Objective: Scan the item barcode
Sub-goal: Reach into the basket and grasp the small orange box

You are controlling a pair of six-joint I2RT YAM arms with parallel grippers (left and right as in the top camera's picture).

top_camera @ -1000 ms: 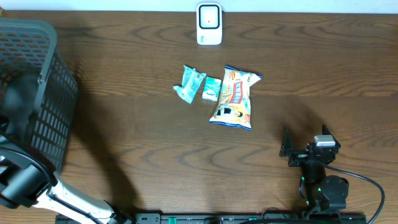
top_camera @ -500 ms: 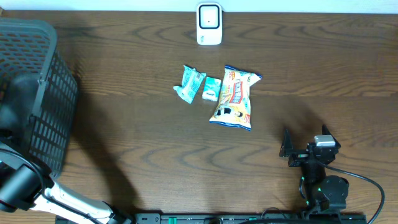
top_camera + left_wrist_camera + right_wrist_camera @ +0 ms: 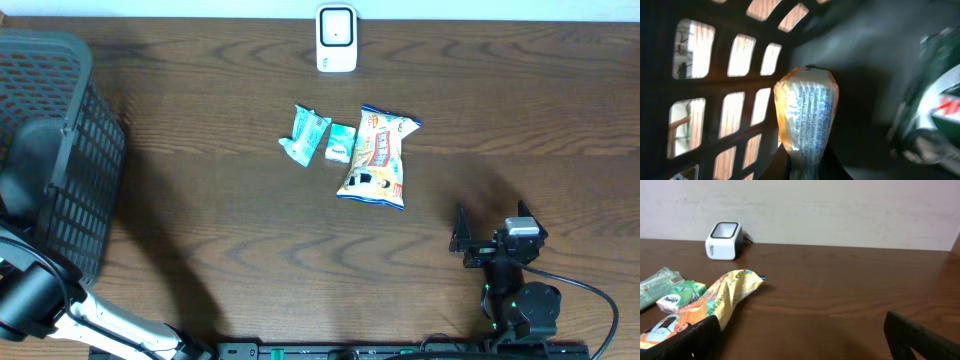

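You see the left gripper (image 3: 807, 169) clenched on an orange-and-white crinkled plastic packet with blue print (image 3: 807, 112) — the jaws pinch its lower end, and the packet stands upright above them. This is inside the black plastic mesh basket (image 3: 85, 170), which sits at the left edge of the dark brown wooden table (image 3: 250, 250). Light comes through the openings of the basket wall behind the packet. To the right of the packet, in the same basket, there is a green-and-white item with red letters (image 3: 940, 100). It is blurred, so I cannot tell what it is. From overhead, the left arm (image 3: 35, 290) reaches into the basket from the near left corner, and the gripper itself is hidden there.

The white box-shaped barcode scanner with a dark window (image 3: 337, 40) stands at the middle of the far edge. Near the centre of the table three packets lie in a row: a teal crumpled wrapper (image 3: 305, 135), a small green-and-white packet (image 3: 342, 143) just beside it, and a yellow-and-orange printed snack bag (image 3: 378, 157) just beside the small one — all well apart from the basket.

The right gripper (image 3: 802, 342) is released. Its jaws are spread wide with nothing between them, low over the table toward the near right corner, and it faces the scanner and the snack bag.
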